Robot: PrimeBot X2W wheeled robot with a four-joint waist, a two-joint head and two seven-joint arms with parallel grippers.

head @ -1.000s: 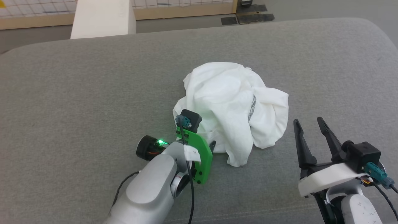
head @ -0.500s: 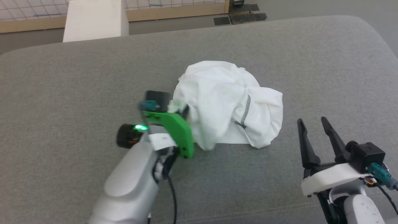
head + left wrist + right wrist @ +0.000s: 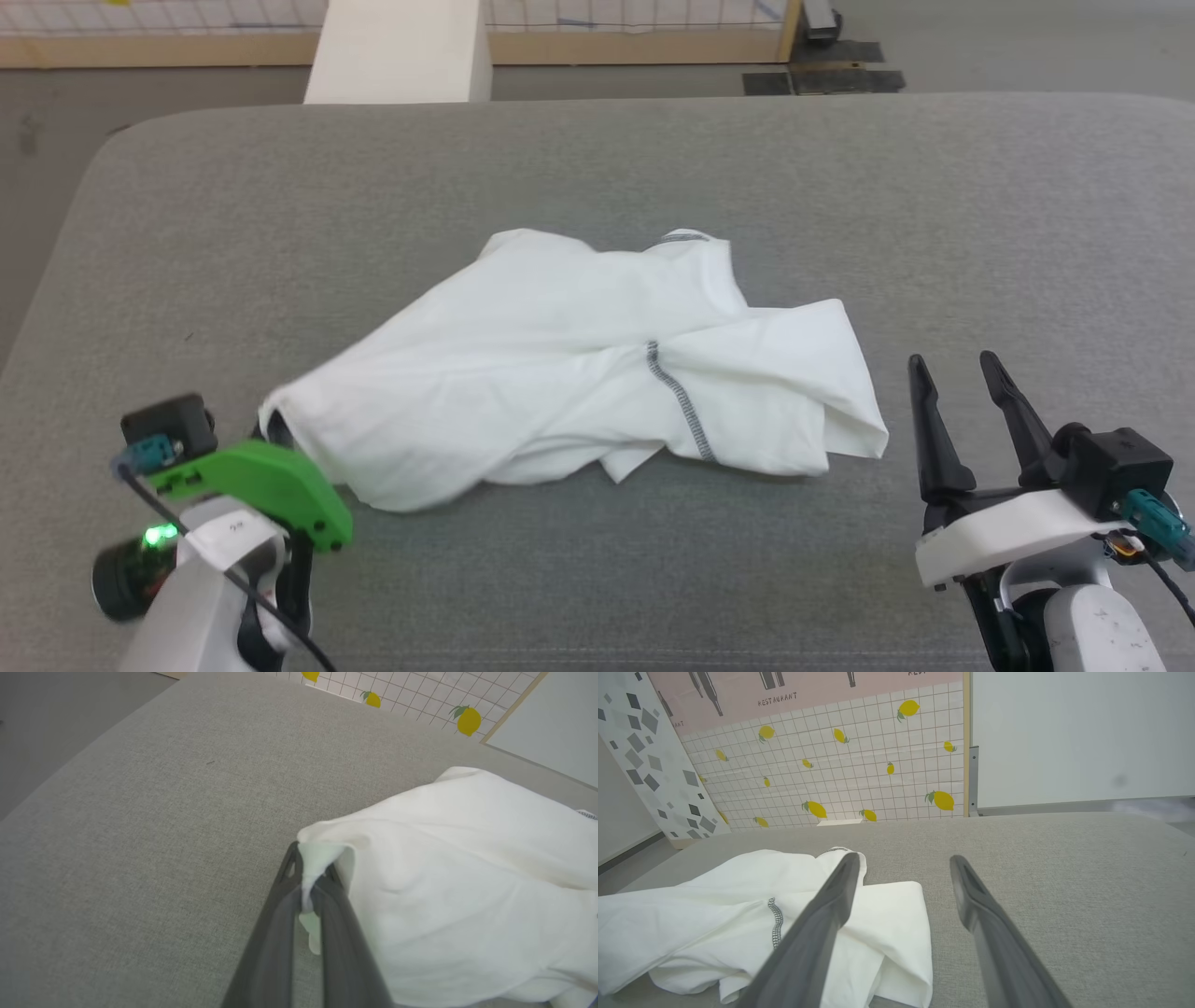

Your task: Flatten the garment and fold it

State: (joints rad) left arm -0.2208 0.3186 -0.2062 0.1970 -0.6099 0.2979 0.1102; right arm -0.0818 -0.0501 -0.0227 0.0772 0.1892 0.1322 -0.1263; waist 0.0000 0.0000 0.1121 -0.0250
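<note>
Head view: found the garment near the middle of the grey padded surface, drawn out long and low towards the robot's left but not flat. Noted overlapping layers, a doubled-over flap at its right end and a line of dark zigzag stitching crossing the folds. Located the left gripper at the garment's left corner, near the front-left of the surface. Located the right gripper just off the garment's right end, clear of the cloth, jaws spread wide and holding nothing. Recorded a rigid white box beyond the far edge, no part of the work. Left wrist view: confirmed jaws closed tight on a pinch of the garment's corner, a small tag of cloth showing between the 2 fingers, the rest trailing off to that view's right over the surface. Right wrist view: confirmed 2 fingers well parted with bare grey fabric between them, the one at that view's left passing in front of the garment's doubled end; cannot tell whether touching. Judged progress as early — flattening begun from 1 corner, wrinkles and tucked-under parts left to clear, opposite end not yet gripped, no tidy fold made. Judged remaining: spread fully, smooth out, then fold.
</note>
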